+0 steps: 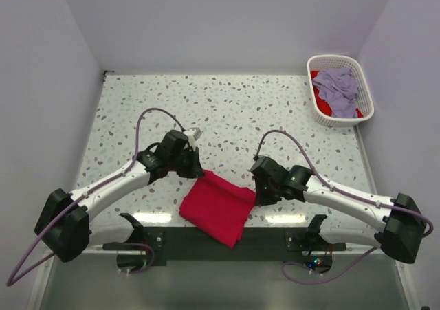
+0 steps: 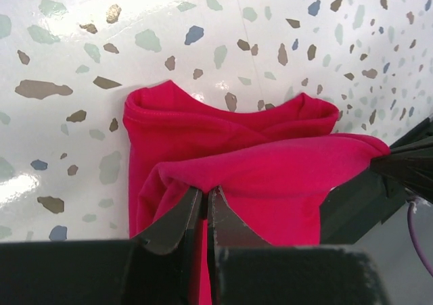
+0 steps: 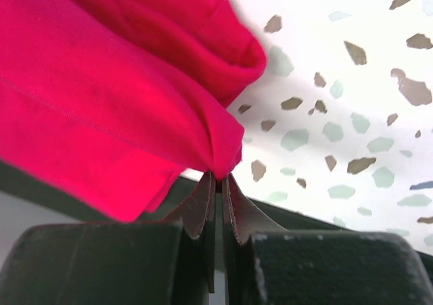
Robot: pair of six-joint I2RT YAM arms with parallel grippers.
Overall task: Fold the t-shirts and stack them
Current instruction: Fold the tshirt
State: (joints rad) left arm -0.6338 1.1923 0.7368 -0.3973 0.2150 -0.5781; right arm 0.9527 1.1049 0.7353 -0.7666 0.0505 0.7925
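Top external view: a soft folded crimson cloth t-shirt (image 1: 218, 208) lies lower centre on the glossy speckled table (image 1: 227, 104); left gripper (image 1: 201, 172) and right gripper (image 1: 256, 193), arms reaching low and inward, each pinch a corner, fingers closed on cloth; upper right, a crumpled lavender t-shirt (image 1: 337, 84) in the white slotted plastic basket (image 1: 340, 121) mostly hides red cloth (image 1: 342, 109) beneath.

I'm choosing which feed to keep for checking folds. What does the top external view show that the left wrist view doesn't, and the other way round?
Only top external: the white basket at the far right corner, holding a lavender shirt. Only left wrist: how the left gripper pinches shut on a raised fold. Both: the red t-shirt on the speckled table.
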